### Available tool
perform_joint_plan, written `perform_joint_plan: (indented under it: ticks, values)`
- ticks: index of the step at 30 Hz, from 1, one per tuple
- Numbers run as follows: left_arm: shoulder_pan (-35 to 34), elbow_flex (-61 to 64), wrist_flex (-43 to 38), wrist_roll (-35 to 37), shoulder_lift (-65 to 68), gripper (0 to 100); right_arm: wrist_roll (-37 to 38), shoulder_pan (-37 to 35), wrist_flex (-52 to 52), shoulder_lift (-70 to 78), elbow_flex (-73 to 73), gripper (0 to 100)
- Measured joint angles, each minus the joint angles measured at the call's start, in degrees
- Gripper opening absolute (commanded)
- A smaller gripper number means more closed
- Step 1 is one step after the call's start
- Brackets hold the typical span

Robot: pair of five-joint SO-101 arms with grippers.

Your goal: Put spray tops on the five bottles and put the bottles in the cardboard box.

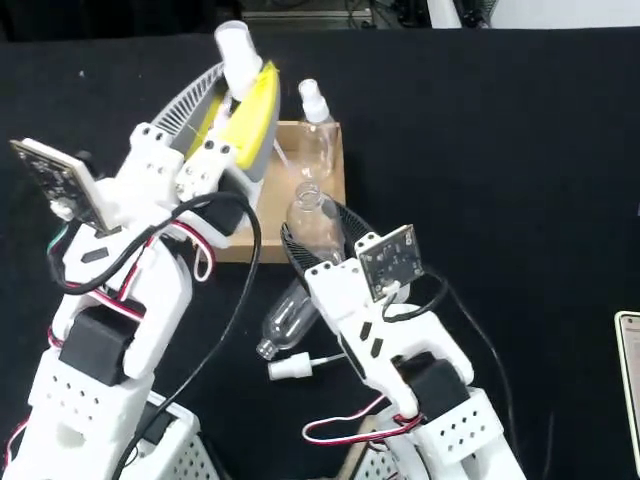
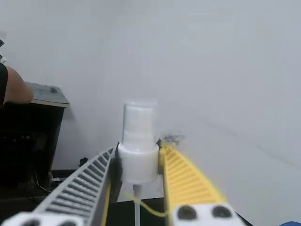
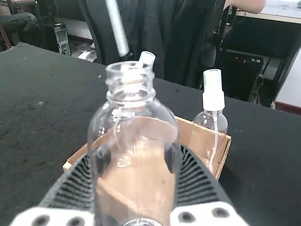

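Observation:
My left gripper is raised over the far side of the cardboard box, shut on a white spray top. The left wrist view shows that spray top upright between the grey and yellow fingers, its thin tube hanging down. My right gripper is shut on a clear bottle with an open neck, held upright at the box's near right corner. In the right wrist view the bottle stands between the black fingers. A capped bottle stands in the box.
A clear bottle without a top lies on the black table in front of the box, and a loose spray top lies just nearer. A flat pale object sits at the table's right edge.

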Motion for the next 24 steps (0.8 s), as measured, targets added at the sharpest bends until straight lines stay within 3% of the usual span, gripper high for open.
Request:
perform_joint_plan:
  ticks: [24]
  values:
    - [2.73,-1.93,4.04,-0.26,-0.18,7,0.00,0.00,0.00,0.00,0.00,1.1]
